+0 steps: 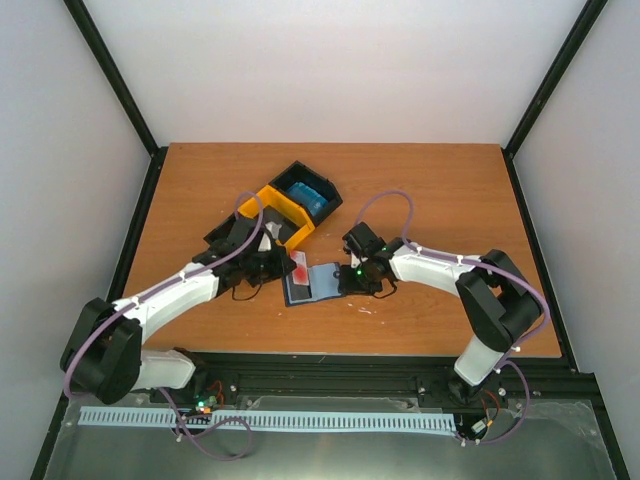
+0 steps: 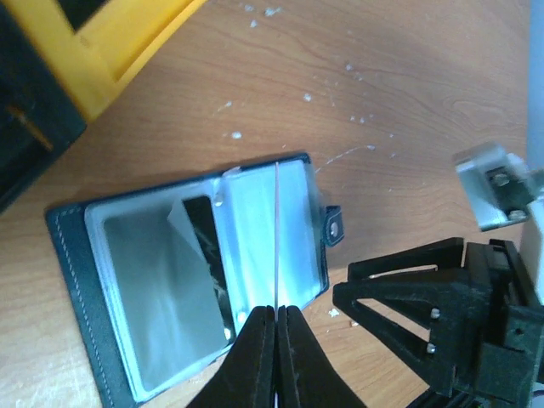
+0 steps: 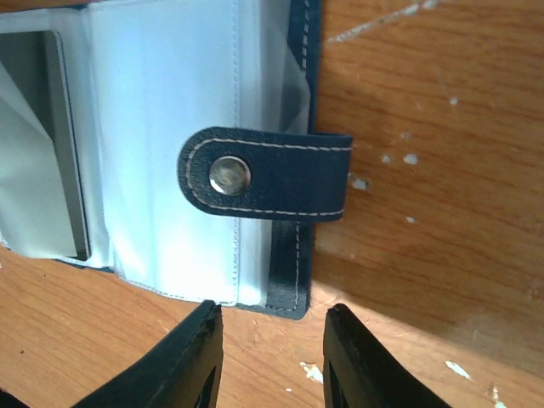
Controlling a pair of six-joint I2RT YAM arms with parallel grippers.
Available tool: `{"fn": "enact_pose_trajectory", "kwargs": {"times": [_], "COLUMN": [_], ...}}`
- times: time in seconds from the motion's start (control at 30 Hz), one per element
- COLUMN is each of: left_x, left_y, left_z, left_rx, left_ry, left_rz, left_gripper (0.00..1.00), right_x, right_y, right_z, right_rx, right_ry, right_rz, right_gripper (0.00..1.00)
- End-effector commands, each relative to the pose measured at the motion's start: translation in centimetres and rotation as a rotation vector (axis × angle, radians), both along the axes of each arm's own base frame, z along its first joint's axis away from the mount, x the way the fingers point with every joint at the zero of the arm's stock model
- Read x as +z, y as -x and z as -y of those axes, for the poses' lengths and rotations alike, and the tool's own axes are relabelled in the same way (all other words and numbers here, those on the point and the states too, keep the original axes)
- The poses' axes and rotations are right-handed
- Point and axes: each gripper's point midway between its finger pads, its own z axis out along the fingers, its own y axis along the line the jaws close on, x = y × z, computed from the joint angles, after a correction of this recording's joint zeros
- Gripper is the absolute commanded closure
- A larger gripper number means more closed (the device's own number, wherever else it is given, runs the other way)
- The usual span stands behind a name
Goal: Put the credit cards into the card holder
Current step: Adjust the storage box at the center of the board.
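The navy card holder (image 1: 312, 283) lies open on the table between my grippers, its clear inner pockets facing up (image 2: 170, 280). My left gripper (image 2: 277, 311) is shut on a red credit card (image 1: 300, 267). In the left wrist view the card shows edge-on as a thin line (image 2: 277, 238) over the holder's right pockets. My right gripper (image 3: 272, 316) is open and empty. It hovers just off the holder's corner (image 3: 289, 289), below the closing tab (image 3: 272, 174). In the top view it sits at the holder's right edge (image 1: 347, 277). Another, dark card is in view in one of the holder's pockets.
A black-and-yellow three-section bin (image 1: 282, 208) stands just behind the left gripper, with a bright blue bundle (image 1: 305, 196) in its far section. Its yellow edge shows in the left wrist view (image 2: 102, 51). A dark patch (image 2: 204, 234) shows inside one holder pocket.
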Motion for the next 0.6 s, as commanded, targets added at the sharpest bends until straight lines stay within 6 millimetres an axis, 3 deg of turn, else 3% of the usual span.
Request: {"fn": "enact_pose_trajectory", "kwargs": {"times": [0.0,0.33,0.57], "left_x": [-0.5,-3.5,-4.3], "left_y": [0.6,2.0,1.5], "left_z": [0.0,0.2,1.1], "left_rx": [0.070,0.155,0.153], "left_ry": [0.079,0.154,0.181], "left_rz": [-0.057,-0.109,-0.106], "left_gripper": [0.99,0.99,0.99], "right_x": [0.8,0.2,-0.9], "right_y": [-0.1,-1.3,-1.4], "right_z": [-0.5,-1.5,-1.6], "right_rx": [0.034,0.069,0.084], "right_ry": [-0.033,-0.027,-0.002], "right_rz": [0.036,0.053,0.028], "right_gripper": [0.64,0.54,0.59]}}
